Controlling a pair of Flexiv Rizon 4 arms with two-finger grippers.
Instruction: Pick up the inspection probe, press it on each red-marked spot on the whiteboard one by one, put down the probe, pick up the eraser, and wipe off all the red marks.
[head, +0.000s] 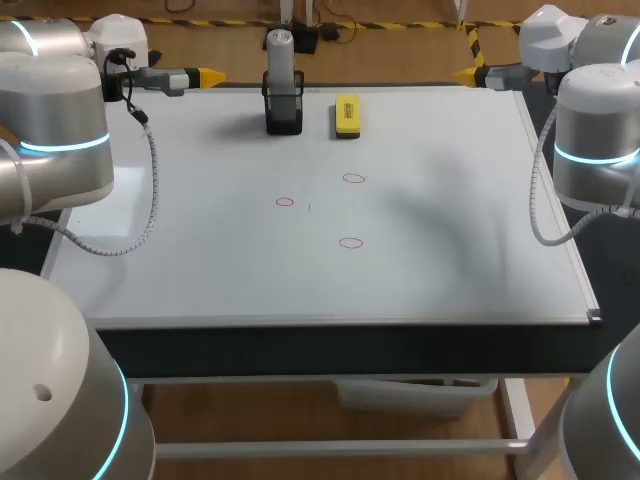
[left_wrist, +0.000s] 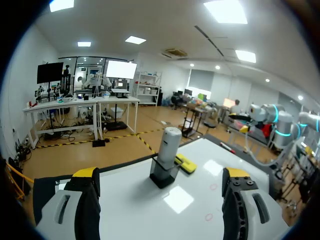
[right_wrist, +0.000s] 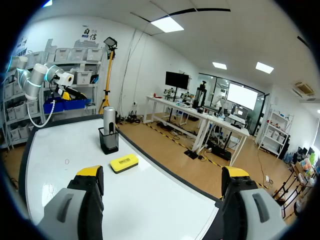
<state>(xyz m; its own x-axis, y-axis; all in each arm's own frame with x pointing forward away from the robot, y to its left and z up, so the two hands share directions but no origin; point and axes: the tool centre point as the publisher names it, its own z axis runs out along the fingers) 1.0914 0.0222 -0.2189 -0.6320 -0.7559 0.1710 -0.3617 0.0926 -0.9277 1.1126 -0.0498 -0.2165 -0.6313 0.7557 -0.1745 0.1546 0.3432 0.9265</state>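
- The whiteboard (head: 450, 250) covers the whole tabletop, and everything for the job sits on it.
- Both arms are parked at the far corners. The left gripper (head: 210, 76) has its yellow-tipped fingers (left_wrist: 85, 182) spread wide with nothing between them. The right gripper (head: 465, 74) is just as wide and just as empty.
- The inspection probe (head: 281, 60) stands upright in a black holder (head: 284, 112) near the far edge, ahead of the left gripper and nearer to it than to the right one.
- The yellow eraser (head: 347, 115) lies flat just beside the holder, on the right arm's side, not touching it.
- Three small red marks (head: 285, 202) (head: 353, 179) (head: 350, 243) sit well apart mid-board, none pressed or wiped yet by the look of it.
- I reckon fetching the probe comes first. The left arm should straddle the grey body above the holder's rim, centre it between both fingers, close squarely, then lift straight up so the holder doesn't tip or drag toward the eraser.
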